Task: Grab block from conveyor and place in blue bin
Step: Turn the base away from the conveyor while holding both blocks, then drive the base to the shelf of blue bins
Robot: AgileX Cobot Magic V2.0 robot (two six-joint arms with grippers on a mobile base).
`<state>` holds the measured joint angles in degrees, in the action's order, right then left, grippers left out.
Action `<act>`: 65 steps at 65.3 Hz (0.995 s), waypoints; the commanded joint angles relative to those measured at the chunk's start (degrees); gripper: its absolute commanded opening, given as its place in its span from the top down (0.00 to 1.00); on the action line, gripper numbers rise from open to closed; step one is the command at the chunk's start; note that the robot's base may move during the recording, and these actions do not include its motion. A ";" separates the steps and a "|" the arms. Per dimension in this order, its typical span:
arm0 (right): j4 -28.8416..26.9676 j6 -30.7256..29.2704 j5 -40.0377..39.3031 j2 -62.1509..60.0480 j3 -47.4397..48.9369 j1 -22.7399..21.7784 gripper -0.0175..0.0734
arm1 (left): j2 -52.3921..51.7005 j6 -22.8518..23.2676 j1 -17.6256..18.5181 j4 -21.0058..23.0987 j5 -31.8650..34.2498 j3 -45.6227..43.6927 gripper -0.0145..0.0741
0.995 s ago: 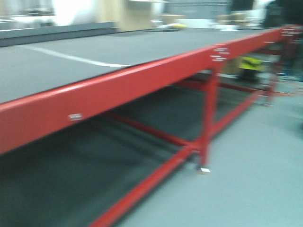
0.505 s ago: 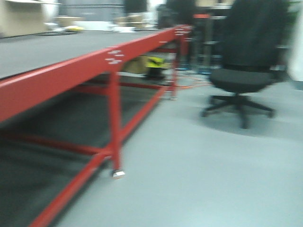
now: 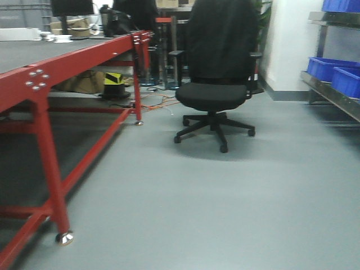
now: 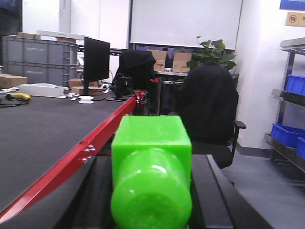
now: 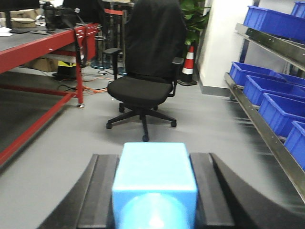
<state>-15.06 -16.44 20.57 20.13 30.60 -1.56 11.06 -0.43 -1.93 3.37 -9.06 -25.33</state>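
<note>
Left gripper [image 4: 152,183] clamped on green block [image 4: 151,152], right gripper [image 5: 153,191] clamped on pale blue block [image 5: 155,169]; blue bins [image 5: 281,112] sit on the rack [image 5: 271,46] far right, nearer the right arm

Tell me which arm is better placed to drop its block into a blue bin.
Right, probably. The right gripper holds a light blue block with the blue bins close on its right. The left gripper holding a green block sits by the conveyor, with bins farther off.
</note>
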 commanded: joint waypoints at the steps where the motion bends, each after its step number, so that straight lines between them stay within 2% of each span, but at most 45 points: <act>1: -0.24 -0.21 -1.58 -0.13 -0.23 0.09 0.98 | -0.36 -0.01 -0.15 0.45 1.09 0.04 0.96; 65: -0.24 -0.21 -1.58 -0.13 -0.23 0.09 0.98 | -0.36 -0.01 -0.15 0.45 1.09 0.04 0.96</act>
<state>-15.06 -16.44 20.57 20.13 30.60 -1.56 11.06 -0.43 -1.93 3.37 -9.06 -25.33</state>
